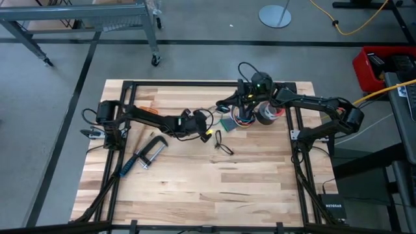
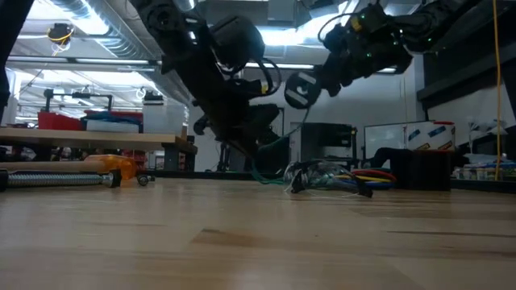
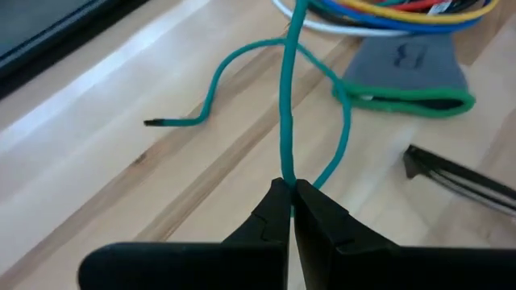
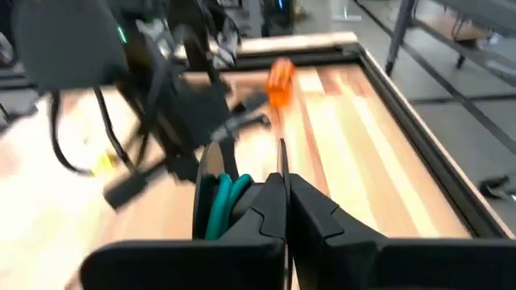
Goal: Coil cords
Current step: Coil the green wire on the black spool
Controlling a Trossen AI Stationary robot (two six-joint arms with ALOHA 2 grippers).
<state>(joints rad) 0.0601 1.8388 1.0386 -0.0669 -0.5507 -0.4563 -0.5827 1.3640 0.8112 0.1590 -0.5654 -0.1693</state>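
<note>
The cord in play is a thin green one. It runs from my left gripper toward the bundle of multicoloured wires. A second strand loops away from the same fingertips, and the free end lies on the wood. My left gripper is shut on this cord near the table's middle. My right gripper hangs higher, over the far middle, fingers shut. Two green strands lie beside one of its fingers. My left gripper pinches the green cord at a bend between its two fingertips, slanting down from the table's left. One strand goes out nearly straight, the other curves off slack; the free end rests on the table. My right gripper has two green strands against the outer side of one finger. I cannot tell whether any cord is between its fingers.
A grey pouch with a green edge and black spectacle-shaped wire loops lie just beyond the cord. A roll of tape stands by the wire bundle. A metal clamp lies at the left, an orange piece beyond it.
</note>
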